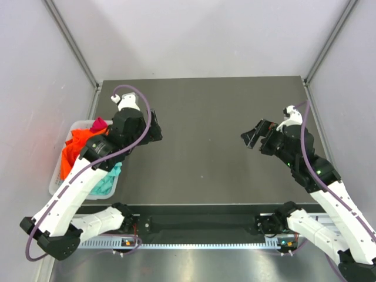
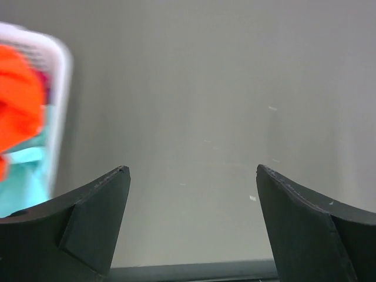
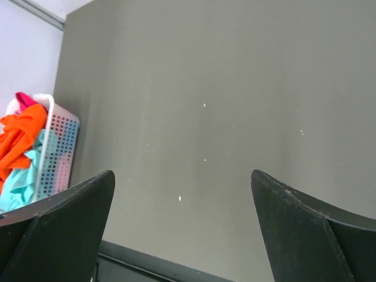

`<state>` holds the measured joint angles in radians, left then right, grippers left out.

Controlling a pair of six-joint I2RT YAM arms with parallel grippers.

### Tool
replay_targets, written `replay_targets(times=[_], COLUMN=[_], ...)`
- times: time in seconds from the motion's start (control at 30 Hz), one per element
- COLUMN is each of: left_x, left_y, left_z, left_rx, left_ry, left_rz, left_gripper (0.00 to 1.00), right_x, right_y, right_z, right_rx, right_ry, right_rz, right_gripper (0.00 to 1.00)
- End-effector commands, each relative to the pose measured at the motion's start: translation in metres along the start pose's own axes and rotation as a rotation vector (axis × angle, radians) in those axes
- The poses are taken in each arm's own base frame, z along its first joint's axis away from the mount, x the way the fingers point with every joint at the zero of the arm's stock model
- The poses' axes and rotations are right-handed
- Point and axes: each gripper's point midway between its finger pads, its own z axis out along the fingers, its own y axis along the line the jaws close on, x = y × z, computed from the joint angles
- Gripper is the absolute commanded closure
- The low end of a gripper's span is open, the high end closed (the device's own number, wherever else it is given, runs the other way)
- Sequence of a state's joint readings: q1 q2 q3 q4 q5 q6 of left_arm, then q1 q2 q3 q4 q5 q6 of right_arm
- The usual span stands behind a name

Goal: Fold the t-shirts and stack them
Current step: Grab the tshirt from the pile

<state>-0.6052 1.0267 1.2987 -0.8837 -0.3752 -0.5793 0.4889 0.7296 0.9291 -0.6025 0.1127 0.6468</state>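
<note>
T-shirts [image 1: 79,147] heaped in white lattice basket [image 3: 64,147] at left edge of desk [image 1: 205,158]: orange on top, magenta at far end, teal underneath. Left pincer [image 1: 156,133] spread wide, gripping nothing, hovering over bare desk just right of basket. Right pincer [image 1: 251,138] equally wide, empty, well apart across desk.

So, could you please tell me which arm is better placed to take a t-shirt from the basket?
Left, I think. The left arm is right by the basket holding the t-shirts, its fingers open and empty. The right arm, also open, is on the opposite side of the table.
</note>
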Motion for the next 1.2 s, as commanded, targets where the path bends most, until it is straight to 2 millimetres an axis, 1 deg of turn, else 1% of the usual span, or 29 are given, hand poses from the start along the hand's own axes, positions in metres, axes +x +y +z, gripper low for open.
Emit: replay_targets(times=[0.0,0.03,0.07,0.1,0.13,0.17,0.23,0.27,0.3,0.33,0.37,0.4,0.43,0.47,0.5,0.53,0.57,0.6,0.67,0.73,0.8,0.87,0.9,0.93,0.97,1.0,1.03,1.07,1.17], left_x=[-0.027,-0.029,-0.035,-0.037,-0.037,-0.041,-0.042,-0.043,-0.039,-0.036,-0.033,-0.023,-0.019,-0.014,-0.001,0.004,0.006,0.019,0.027,0.043,0.052,0.052,0.044,0.037,0.011,-0.002,-0.011,-0.041,-0.078], left_y=[0.033,0.047,0.065,0.078,0.091,0.119,0.147,0.169,0.178,0.184,0.19,0.195,0.2,0.209,0.216,0.218,0.231,0.233,0.242,0.248,0.252,0.251,0.251,0.25,0.248,0.246,0.245,0.239,0.226], left_z=[-0.005,0.002,0.004,0.005,0.013,0.016,0.026,0.026,0.032,0.035,0.038,0.044,0.052,0.054,0.062,0.067,0.069,0.077,0.083,0.091,0.099,0.103,0.101,0.099,0.094,0.089,0.082,0.075,0.065], left_rx=[-0.202,-0.303,-0.38,-0.44,-0.493,-0.557,-0.623,-0.667,-0.693,-0.708,-0.717,-0.726,-0.736,-0.76,-0.783,-0.786,-0.813,-0.799,-0.811,-0.814,-0.815,-0.803,-0.81,-0.816,-0.821,-0.827,-0.838,-0.825,-0.769], left_ry=[-0.084,-0.083,-0.083,-0.065,-0.038,-0.01,0.01,0.02,0.034,0.045,0.052,0.077,0.084,0.093,0.129,0.145,0.146,0.189,0.202,0.237,0.257,0.27,0.267,0.257,0.207,0.186,0.179,0.104,0.012], left_rz=[-0.001,0.025,0.027,0.037,0.039,0.003,-0.038,-0.074,-0.085,-0.1,-0.119,-0.127,-0.14,-0.165,-0.165,-0.166,-0.199,-0.205,-0.231,-0.25,-0.257,-0.247,-0.245,-0.243,-0.238,-0.232,-0.226,-0.229,-0.224], left_gripper=[0.07,0.07,0.07,0.07,0.07,0.08,0.08,0.08,0.09,0.09,0.09,0.09,0.1,0.1,0.11,0.12,0.13,0.17,0.19,0.22,0.29,0.6,0.74,0.85,0.96,1.0,1.0,1.0,1.0], right_x=[-0.007,-0.004,-0.003,-0.002,0.001,0.002,0.003,0.006,0.01,0.009,0.011,0.016,0.014,0.016,0.02,0.02,0.022,0.022,0.023,0.021,0.019,0.017,0.016,0.016,0.016,0.014,0.015,0.015,0.015], right_y=[0.015,0.015,0.016,0.021,0.021,0.023,0.027,0.032,0.035,0.041,0.045,0.046,0.049,0.05,0.052,0.053,0.054,0.054,0.052,0.053,0.052,0.052,0.052,0.051,0.051,0.051,0.05,0.05,0.05], right_z=[0.0,0.001,0.001,0.001,0.003,0.003,0.003,0.002,0.002,0.0,-0.002,-0.001,-0.002,-0.002,-0.002,-0.003,-0.004,-0.005,-0.006,-0.008,-0.011,-0.013,-0.016,-0.016,-0.016,-0.017,-0.017,-0.017,-0.017], right_rx=[-0.074,-0.079,-0.087,-0.11,-0.117,-0.132,-0.156,-0.187,-0.213,-0.245,-0.277,-0.29,-0.312,-0.321,-0.337,-0.346,-0.354,-0.356,-0.35,-0.352,-0.352,-0.353,-0.357,-0.354,-0.354,-0.353,-0.347,-0.345,-0.347], right_ry=[-0.034,-0.025,-0.021,-0.018,-0.009,-0.005,-0.009,0.009,0.023,0.014,0.024,0.036,0.026,0.031,0.043,0.044,0.052,0.052,0.056,0.051,0.04,0.028,0.027,0.025,0.025,0.023,0.029,0.03,0.029], right_rz=[-0.004,-0.003,0.0,0.003,0.005,0.008,0.015,0.019,0.018,0.016,0.014,0.014,0.015,0.018,0.016,0.014,0.008,0.004,-0.012,-0.027,-0.047,-0.064,-0.07,-0.076,-0.09,-0.097,-0.1,-0.109,-0.112], right_gripper=[0.01,0.0,0.0,0.0,0.0,0.0,0.0,0.0,0.0,0.0,0.0,0.0,0.0,0.0,0.0,0.0,0.0,0.0,0.0,0.0,0.0,0.0,0.0,0.0,0.0,0.0,0.01,0.0,0.0])
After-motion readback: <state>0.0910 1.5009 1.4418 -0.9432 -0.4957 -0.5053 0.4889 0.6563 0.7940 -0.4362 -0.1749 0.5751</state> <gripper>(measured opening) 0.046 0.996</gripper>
